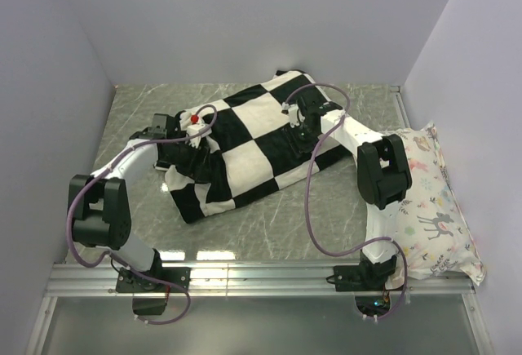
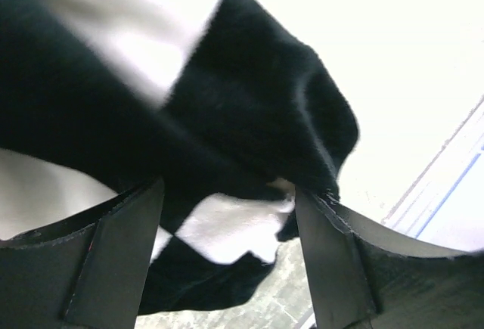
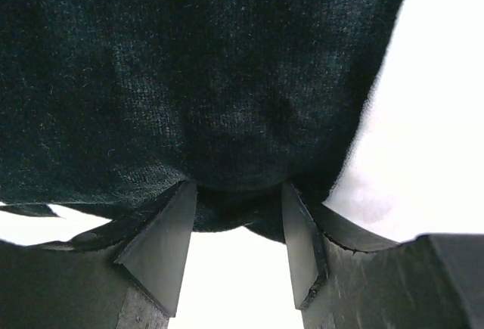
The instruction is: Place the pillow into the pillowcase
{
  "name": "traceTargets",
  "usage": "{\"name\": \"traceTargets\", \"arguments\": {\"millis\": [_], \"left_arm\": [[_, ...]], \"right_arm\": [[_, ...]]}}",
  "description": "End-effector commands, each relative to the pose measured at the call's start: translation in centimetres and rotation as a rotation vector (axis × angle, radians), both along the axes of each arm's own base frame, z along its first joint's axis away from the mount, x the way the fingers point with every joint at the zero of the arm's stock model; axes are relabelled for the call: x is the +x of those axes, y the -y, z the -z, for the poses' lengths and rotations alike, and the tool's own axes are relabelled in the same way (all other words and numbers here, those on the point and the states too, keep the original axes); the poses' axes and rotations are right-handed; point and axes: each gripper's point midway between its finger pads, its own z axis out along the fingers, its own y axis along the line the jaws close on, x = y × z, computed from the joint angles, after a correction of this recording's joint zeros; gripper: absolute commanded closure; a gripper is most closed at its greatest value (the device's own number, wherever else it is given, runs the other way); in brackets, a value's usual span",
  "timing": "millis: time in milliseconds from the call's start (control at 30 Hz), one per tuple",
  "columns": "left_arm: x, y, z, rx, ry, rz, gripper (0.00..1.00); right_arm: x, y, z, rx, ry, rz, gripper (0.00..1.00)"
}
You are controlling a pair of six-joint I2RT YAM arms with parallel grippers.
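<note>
Top view: the checkerboard pillowcase [image 1: 253, 147] lay mid-frame; the pillow was at the right edge, outside it. Your left gripper [image 1: 193, 126] sat at its nine o'clock end, your right gripper [image 1: 295, 118] near three o'clock. Left wrist view: jaws spread, fuzzy black cloth draped loosely between. Right wrist view: jaws straddled a thick, soft fold. Next, you probably needed to straighten the rumpled mouth.

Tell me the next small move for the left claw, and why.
Probably close the left claw: its fingers stand apart with fabric of the pillowcase hanging between them, not gripped. The pillow shows at the right of the top view, so it is still outside; holding that crumpled left end would let you open the case.
</note>
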Motion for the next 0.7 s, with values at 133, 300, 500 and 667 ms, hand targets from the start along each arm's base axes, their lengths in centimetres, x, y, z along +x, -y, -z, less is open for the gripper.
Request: {"name": "traceTargets", "arguments": {"millis": [133,300,500,667], "left_arm": [[1.1,1.9,-1.6,-0.08,0.01,0.011,0.38],[-0.1,1.3,-1.6,-0.042,-0.029,0.064,0.99],[-4.6,2.3,-6.2,-0.11,-0.023,0.23,0.99],[-4.1,6.8,-9.5,-0.252,0.007,0.313,1.0]], "right_arm": [[-0.2,-0.3,1.1,-0.016,-0.014,-0.014,0.45],[-0.6,-0.2,1.4,-0.02,-0.022,-0.017,0.48],[-2.3,-1.4,2.1,-0.011,-0.058,-0.056,0.56],[-3.8,-3.5,2.8,0.011,-0.085,-0.086,0.57]]}}
